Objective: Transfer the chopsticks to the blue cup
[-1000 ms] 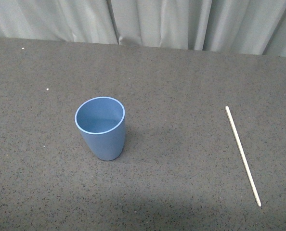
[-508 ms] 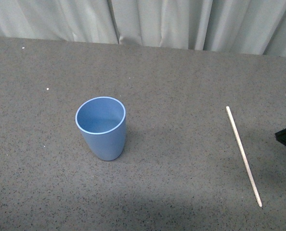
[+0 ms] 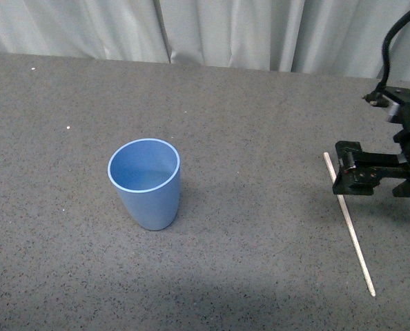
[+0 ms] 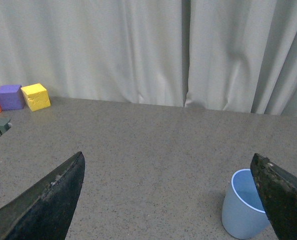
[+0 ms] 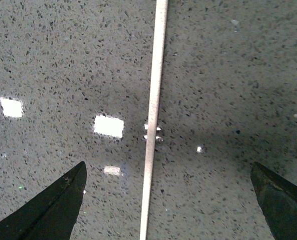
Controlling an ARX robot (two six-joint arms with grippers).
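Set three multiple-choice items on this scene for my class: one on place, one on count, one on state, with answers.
1. Relative to the blue cup, the chopstick lies: A) inside B) right C) behind
2. Coloured cubes in the left wrist view: A) one B) two C) three
3. The right gripper is: A) open B) shut on the chopstick C) shut on the cup
Answers: 1B, it lies on the table to the right; 2C, orange, purple, yellow; 3A, fingers spread beside the chopstick.

Lab setup: grey speckled tabletop [image 3: 260, 103], curtain backdrop [image 3: 226, 31], coloured blocks [image 4: 36, 96].
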